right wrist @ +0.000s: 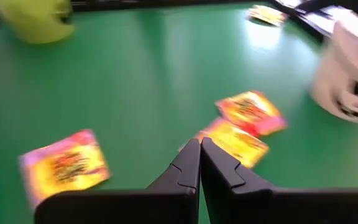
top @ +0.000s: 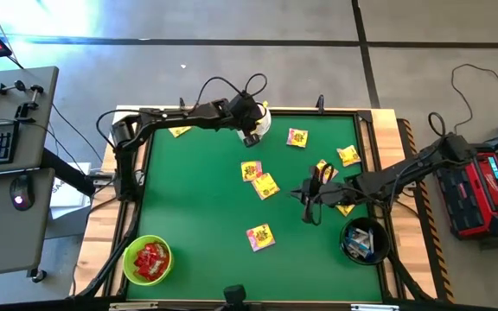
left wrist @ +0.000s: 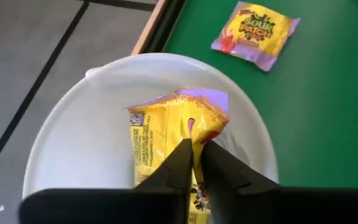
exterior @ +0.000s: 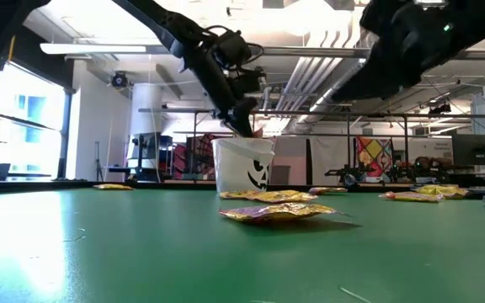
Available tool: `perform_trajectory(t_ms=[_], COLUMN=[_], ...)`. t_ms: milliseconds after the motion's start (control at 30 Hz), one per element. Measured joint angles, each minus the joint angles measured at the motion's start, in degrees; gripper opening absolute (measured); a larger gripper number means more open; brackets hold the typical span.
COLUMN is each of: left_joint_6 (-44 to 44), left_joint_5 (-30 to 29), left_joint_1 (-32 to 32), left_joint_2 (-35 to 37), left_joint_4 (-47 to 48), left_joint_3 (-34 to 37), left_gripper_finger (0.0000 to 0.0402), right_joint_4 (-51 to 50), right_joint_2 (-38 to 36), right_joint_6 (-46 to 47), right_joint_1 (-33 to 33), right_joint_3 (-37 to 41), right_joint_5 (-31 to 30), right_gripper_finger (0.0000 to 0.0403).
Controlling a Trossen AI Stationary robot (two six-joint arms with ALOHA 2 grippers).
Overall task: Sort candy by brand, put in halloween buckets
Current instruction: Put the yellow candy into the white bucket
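My left gripper (left wrist: 197, 157) is over the white bucket (left wrist: 73, 143), which stands at the table's far edge (top: 264, 119), and is shut on a yellow candy packet (left wrist: 166, 127) inside the bucket's mouth. My right gripper (top: 311, 206) hovers shut over the table's right half with nothing in it; in its wrist view two yellow packets (right wrist: 241, 124) lie just beyond its fingertips (right wrist: 199, 148). Several more yellow packets (top: 260, 236) lie flat on the green table. The lime green bucket (top: 148, 259) holds red candy. The black bucket (top: 366, 240) holds white-and-blue bars. My left gripper pinches the yellow packet between its two fingers at the packet's edge (left wrist: 196, 134). The fingers slant down into the white bucket's opening from the table's left. The packet is clear of the table, crumpled near the fingers, within the bucket's rim.
One yellow packet (left wrist: 255, 34) lies on the table just beside the white bucket. Another (top: 180, 131) lies at the far left under the left arm. The green and black buckets stand at the near left and near right corners.
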State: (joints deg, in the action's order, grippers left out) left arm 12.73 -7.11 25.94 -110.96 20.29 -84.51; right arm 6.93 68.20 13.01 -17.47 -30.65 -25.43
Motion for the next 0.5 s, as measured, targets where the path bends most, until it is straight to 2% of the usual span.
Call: perform_trajectory(t_ms=[133,233,367,500], left_joint_6=[-0.2,-0.1,-0.5,-0.6], left_joint_5=[-0.3,-1.0,-1.1,-1.5], left_joint_1=[-0.9,-2.2,-4.3,-6.3], left_joint_2=[0.4,1.5,3.2,5.2], left_joint_4=[0.0,-0.4,-4.4,-9.9], left_joint_3=[0.0,0.0,1.5,5.7], left_gripper_finger=[0.0069,0.0108,0.0145,0.0157], right_joint_4=[-4.0,-7.5,-9.7,-9.1], right_joint_2=[0.0,0.0,0.2,0.9], right_joint_6=[3.8,5.4,3.1,-3.2], right_joint_1=[2.7,6.9,13.4,21.1], right_joint_3=[0.0,0.0,0.0,0.0], right_joint_5=[-4.5,-4.8,-4.5,-0.8], right_gripper_finger=[0.0001,0.0011,0.0064,0.0133])
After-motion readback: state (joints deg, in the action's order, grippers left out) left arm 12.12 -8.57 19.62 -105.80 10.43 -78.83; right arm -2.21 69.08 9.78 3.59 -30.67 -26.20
